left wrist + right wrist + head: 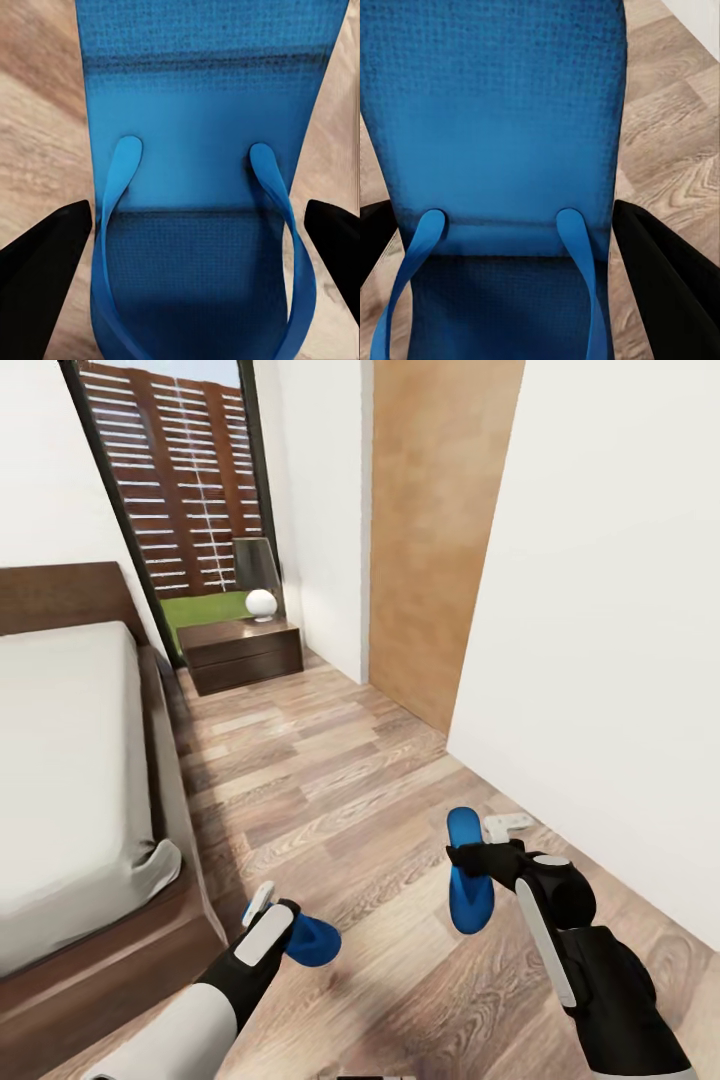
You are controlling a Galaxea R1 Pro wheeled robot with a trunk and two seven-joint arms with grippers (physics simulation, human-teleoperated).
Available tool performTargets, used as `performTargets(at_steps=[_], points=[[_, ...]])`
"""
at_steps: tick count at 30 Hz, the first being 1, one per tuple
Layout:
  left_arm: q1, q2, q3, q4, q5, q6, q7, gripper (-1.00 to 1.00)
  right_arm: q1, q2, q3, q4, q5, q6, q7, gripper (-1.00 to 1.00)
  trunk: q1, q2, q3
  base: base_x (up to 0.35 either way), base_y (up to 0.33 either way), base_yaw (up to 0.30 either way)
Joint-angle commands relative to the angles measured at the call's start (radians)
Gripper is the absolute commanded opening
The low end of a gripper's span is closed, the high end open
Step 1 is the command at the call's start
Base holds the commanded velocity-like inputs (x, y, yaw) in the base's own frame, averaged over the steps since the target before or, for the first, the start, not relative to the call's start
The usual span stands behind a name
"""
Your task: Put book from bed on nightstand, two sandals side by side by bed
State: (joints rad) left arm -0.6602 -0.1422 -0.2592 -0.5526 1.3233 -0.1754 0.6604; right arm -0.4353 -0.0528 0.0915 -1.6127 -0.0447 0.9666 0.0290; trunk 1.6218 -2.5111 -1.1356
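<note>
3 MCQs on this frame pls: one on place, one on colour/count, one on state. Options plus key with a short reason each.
1. Where does the nightstand stand?
A. on the floor by the window, past the bed's head
B. at the foot of the bed
C. against the wood-panelled wall

2. How many blue sandals show in the head view?
A. one
B. two
C. three

3. What is the right gripper doing?
A. hanging open and free
B. holding a book
C. holding a sandal above the floor

Key:
1 A: the nightstand, with a lamp on top, sits beside the bed under the window.
2 B: one sandal at the right gripper, the other sandal at the left gripper.
3 C: its jaws flank the sole in the right wrist view.
</note>
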Motion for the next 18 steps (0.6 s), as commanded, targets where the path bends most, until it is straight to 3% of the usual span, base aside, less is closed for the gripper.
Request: performTargets(at_steps=[1, 13, 14, 18], points=[[-0.001, 0.001, -0.006, 0.000, 0.008, -0.007, 0.004, -1.00, 0.000, -0.001, 0.000, -0.001, -0.004, 0.004, -0.001, -1.00, 0.000, 0.000, -0.001, 0.312, -0.172, 0.280], [-0.001, 0.000, -0.006, 0.011, 0.010, -0.008, 0.003, -1.00, 0.000, -0.001, 0.003, -0.001, -0.004, 0.004, -0.001, -1.00, 0.000, 0.000, -0.001, 0.286, -0.202, 0.280], [-0.001, -0.001, -0.006, 0.012, 0.010, -0.010, 0.003, -1.00, 0.000, -0.001, 0.031, -0.001, -0.004, 0.004, -0.001, -1.00, 0.000, 0.000, -0.001, 0.265, -0.220, 0.280], [-0.001, -0.003, -0.007, 0.017, 0.012, -0.039, 0.004, -1.00, 0.000, -0.001, 0.051, -0.001, -0.004, 0.004, -0.001, -1.00, 0.000, 0.000, -0.001, 0.262, -0.226, 0.280]])
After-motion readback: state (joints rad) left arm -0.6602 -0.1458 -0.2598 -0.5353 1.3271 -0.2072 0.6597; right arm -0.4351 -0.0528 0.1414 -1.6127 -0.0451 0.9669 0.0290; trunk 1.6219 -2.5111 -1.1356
